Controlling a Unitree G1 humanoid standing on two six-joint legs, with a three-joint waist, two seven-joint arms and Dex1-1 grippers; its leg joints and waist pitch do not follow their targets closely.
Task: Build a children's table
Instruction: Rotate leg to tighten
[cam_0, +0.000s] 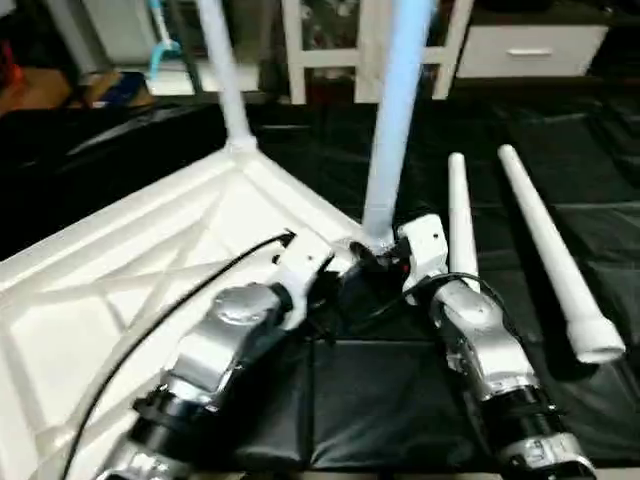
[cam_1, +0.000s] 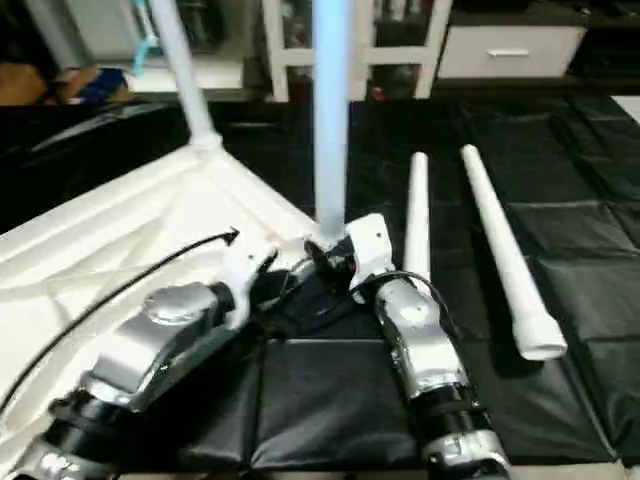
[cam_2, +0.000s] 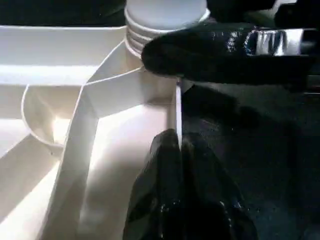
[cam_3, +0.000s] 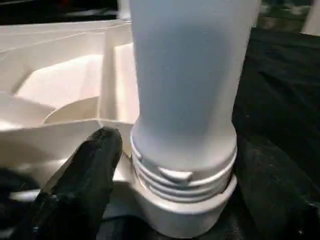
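Down at the bottom edge both silver forearms get cut off; the left gripper is clenched on the tabletop rim near the corner, the right gripper spread around the standing leg, whose top is cropped. Black mat underneath, two loose legs center-right, blurry white shelving along the top.

Tabletop inverted; two legs upright, two lying.

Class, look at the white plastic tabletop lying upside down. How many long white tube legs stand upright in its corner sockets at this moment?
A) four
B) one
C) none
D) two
D: one upright leg stands in the far corner socket and another upright leg in the near corner of the tabletop, while two loose legs lie on the black mat.
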